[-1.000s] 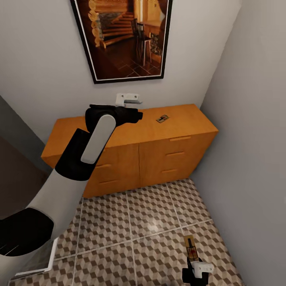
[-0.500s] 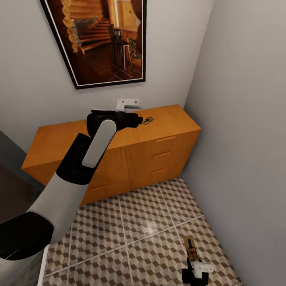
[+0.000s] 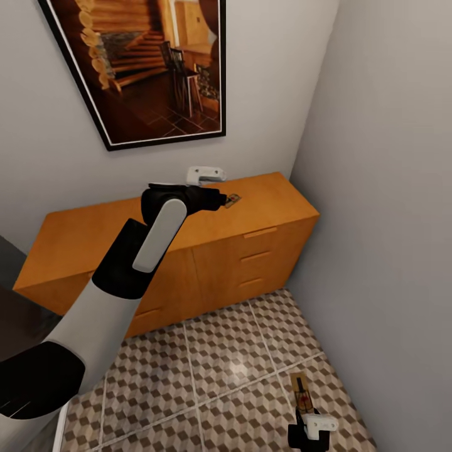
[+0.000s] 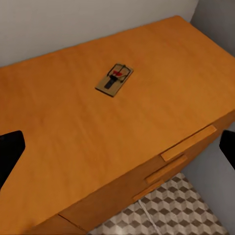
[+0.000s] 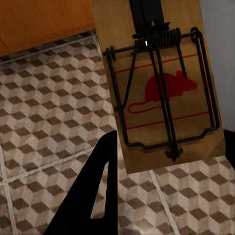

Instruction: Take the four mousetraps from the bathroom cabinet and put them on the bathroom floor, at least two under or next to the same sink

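Reaching over the cabinet (image 3: pixel 188 242), the left gripper (image 4: pixel 117 147) is spread wide and empty above a mousetrap (image 4: pixel 114 79) lying flat on top, so it could easily be nudged along the slick wood if the fingers are brought down off-centre. A second mousetrap (image 5: pixel 159 83) is held in the right gripper (image 3: pixel 309 422) well above the tiled floor (image 3: pixel 232 370), and could probably be knocked loose by a bump.

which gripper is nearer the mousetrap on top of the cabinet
Left. The left gripper hovers over the cabinet top just beside that mousetrap; the right gripper is out over the floor, holding another mousetrap.
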